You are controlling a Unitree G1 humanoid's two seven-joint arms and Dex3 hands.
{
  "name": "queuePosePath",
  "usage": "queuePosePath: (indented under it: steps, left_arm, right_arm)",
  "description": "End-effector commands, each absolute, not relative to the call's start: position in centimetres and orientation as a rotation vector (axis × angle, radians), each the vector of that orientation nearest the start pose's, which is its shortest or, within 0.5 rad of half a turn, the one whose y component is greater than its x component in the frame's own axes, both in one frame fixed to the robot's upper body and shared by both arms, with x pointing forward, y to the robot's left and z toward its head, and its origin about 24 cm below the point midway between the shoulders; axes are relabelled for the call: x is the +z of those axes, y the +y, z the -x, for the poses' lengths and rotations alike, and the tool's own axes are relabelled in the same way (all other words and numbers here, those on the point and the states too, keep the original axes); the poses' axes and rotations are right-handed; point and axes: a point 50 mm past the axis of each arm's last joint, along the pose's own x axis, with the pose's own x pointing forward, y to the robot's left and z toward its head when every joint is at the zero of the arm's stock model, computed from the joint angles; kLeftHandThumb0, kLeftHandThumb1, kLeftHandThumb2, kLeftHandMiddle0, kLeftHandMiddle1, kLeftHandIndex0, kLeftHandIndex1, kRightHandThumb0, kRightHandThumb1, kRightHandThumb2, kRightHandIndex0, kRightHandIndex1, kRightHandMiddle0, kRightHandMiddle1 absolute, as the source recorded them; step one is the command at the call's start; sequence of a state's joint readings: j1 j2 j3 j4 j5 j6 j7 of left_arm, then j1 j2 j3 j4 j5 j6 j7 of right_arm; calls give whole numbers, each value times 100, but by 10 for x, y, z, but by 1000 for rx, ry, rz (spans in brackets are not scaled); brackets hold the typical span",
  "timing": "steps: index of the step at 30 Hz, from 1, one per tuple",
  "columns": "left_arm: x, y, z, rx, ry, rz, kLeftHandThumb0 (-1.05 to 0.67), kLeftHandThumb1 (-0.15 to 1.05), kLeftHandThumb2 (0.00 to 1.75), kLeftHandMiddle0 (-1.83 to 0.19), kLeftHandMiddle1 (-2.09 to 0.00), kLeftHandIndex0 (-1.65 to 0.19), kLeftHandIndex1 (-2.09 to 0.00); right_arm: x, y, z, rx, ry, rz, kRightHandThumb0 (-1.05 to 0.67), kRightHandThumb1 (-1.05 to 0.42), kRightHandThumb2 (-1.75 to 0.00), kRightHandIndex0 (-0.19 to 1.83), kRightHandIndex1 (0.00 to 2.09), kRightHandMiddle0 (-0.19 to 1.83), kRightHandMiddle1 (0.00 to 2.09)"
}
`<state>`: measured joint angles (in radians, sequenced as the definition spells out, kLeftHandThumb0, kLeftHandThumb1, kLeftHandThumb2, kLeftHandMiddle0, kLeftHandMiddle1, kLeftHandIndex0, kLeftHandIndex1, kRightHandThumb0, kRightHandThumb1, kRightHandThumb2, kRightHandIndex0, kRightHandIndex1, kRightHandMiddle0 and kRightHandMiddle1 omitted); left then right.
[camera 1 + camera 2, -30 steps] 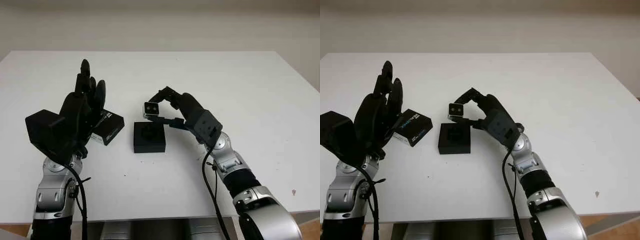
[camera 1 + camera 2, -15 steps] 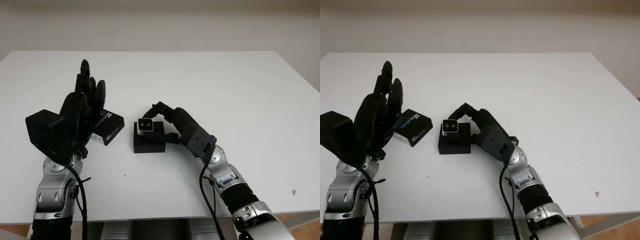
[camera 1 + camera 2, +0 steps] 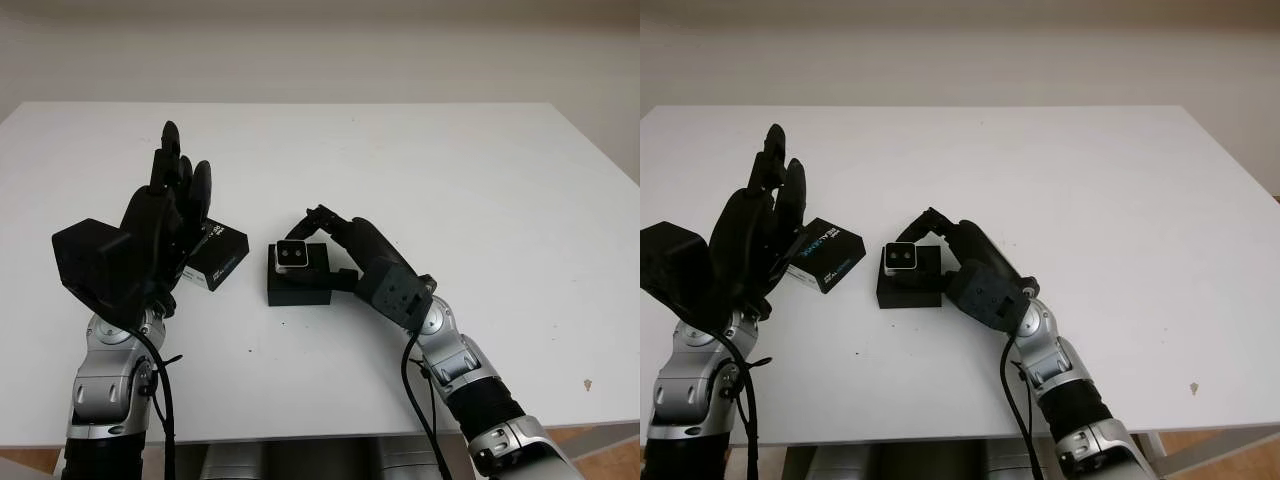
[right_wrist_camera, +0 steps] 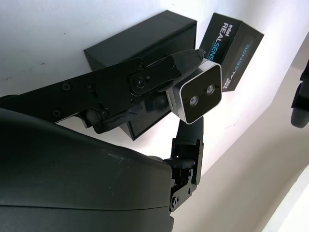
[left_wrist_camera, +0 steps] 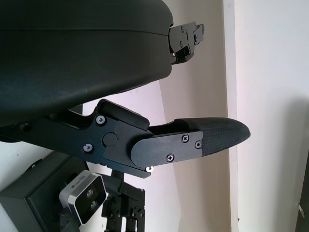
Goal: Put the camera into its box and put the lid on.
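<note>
My right hand (image 3: 318, 245) is shut on the small silver camera (image 3: 293, 256), holding it low over the open black box (image 3: 299, 281) in the middle of the table; its two lenses face me. In the right wrist view the camera (image 4: 198, 98) sits between the fingertips just above the box (image 4: 145, 53). The black lid (image 3: 212, 256), printed with white lettering, lies to the left of the box. My left hand (image 3: 170, 205) is raised open above the table's left side, partly covering the lid.
The white table (image 3: 480, 180) stretches wide to the right and behind the box. Its front edge runs close below my arms.
My right hand has lowered the camera from above and behind the box down to just over its opening. The left hand has not moved.
</note>
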<state>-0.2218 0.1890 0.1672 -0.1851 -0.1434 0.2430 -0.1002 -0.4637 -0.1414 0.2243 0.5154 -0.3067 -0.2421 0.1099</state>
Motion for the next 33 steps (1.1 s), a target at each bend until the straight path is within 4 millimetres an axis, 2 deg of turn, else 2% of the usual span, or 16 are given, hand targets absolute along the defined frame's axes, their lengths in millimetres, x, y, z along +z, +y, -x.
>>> queuePosePath:
  steps: [1,14,33]
  left_arm:
    - [132,197,-284,-23,-192,-38,-77,105,58,19,0,19,0]
    - [131,196,-283,-22,-192,-37,-77,105,58,19,0,19,0]
    - [131,196,-284,-17,-195,-37,-77,105,58,19,0,19,0]
  right_arm:
    - [63,-95,-328,421,-165,543,-48,-101,-5,21,6,35,158]
    - [58,-87,-331,378,-157,504,-47,-101,-5,21,5,31,167]
    - [65,-93,-333,392,-176,556,-46,-100,-5,21,6,32,168]
